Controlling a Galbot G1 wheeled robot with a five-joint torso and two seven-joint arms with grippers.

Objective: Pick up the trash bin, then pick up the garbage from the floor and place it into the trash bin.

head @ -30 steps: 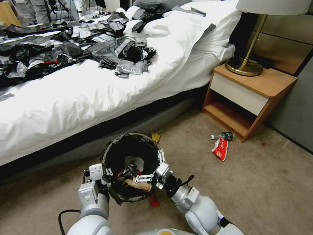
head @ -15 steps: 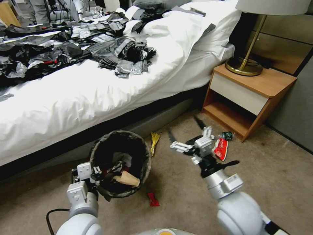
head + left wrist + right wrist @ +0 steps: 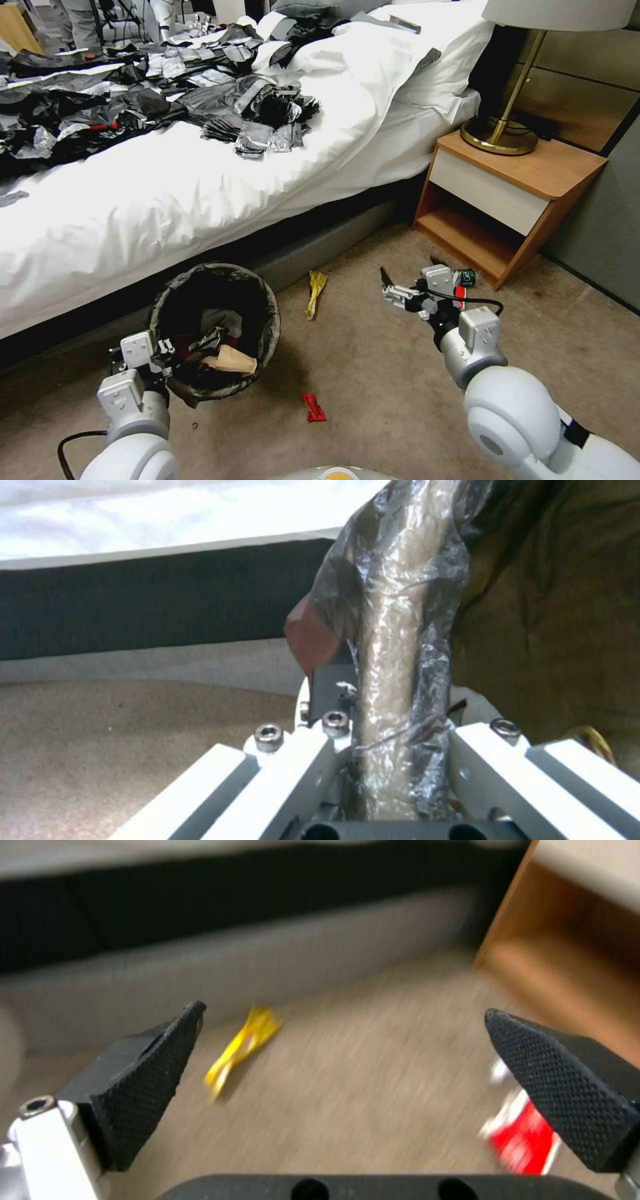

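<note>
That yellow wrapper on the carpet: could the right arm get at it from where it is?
Probably yes. The right claw hangs open over bare carpet, and the yellow wrapper lies in the open between it and the bin, with nothing between.

— What do we see of our own build?

— Rounded, glossy pale-grey arm shells with boxy wrist blocks, and a thin black cable looping by each wrist.

— And the grippers?

— White metal links with hex screws on the left gripper (image 3: 373,760); black, diamond-textured pads (image 3: 150,1080) on the right gripper (image 3: 408,285).
</note>
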